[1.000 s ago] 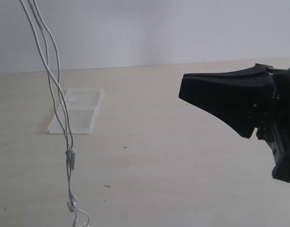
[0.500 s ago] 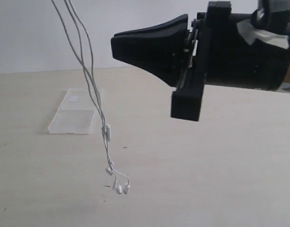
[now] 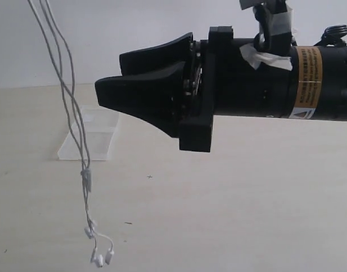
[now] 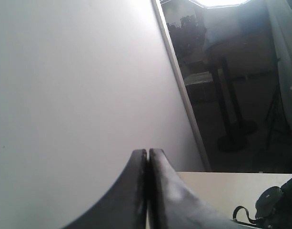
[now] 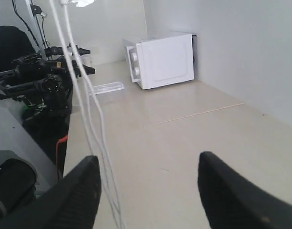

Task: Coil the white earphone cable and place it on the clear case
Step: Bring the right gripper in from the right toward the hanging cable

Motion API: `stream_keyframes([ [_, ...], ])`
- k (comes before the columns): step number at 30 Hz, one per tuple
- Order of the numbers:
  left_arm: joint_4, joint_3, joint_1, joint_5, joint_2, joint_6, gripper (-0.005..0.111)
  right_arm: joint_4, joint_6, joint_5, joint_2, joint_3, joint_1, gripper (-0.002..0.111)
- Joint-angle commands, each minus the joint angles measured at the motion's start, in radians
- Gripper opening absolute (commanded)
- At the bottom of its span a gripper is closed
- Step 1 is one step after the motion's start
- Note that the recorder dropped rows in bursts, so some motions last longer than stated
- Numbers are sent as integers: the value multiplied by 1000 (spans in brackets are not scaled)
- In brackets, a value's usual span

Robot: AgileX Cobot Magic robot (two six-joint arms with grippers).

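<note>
Three strands of the white earphone cable (image 3: 64, 85) hang from the upper left of the frame, ending lower left in one remote (image 3: 86, 180) and two earbuds (image 3: 97, 260). One clear case (image 3: 89, 137) lies on the worktop (image 3: 230, 215) behind them. Mid-frame, the right gripper (image 3: 110, 73) is spread wide, empty.

Seen from its wrist, the left gripper (image 4: 146, 153) has two fingers pressed together; whether they pinch anything I cannot tell.

From the right wrist, two fingers gape, two strands near one.
</note>
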Motion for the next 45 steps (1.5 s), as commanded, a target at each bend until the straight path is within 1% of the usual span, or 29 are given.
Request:
stream_keyframes([
  [1,-10,-6,-5,-5,-6,-7,0,8,16,-75,16,-8,3,59],
  [4,-10,-6,-5,-5,-6,-7,0,2,40,-90,21,-8,11,59],
  [9,-10,-6,-5,-5,-6,-7,0,27,3,-57,21,-8,103,59],
  [13,-10,-6,-5,-3,-6,-7,0,54,-10,-40,21,-8,132,59],
  [16,-8,-6,-5,-2,-6,-7,0,54,-10,-37,21,-8,132,59],
  [22,-2,-6,-5,-2,-6,-7,0,60,-12,52,21,-8,132,58],
  [31,-2,-6,-5,-2,0,-7,0,152,-32,50,21,-8,132,56],
  [45,-2,-6,-5,-7,1,-7,0,155,-32,42,21,-8,132,55],
])
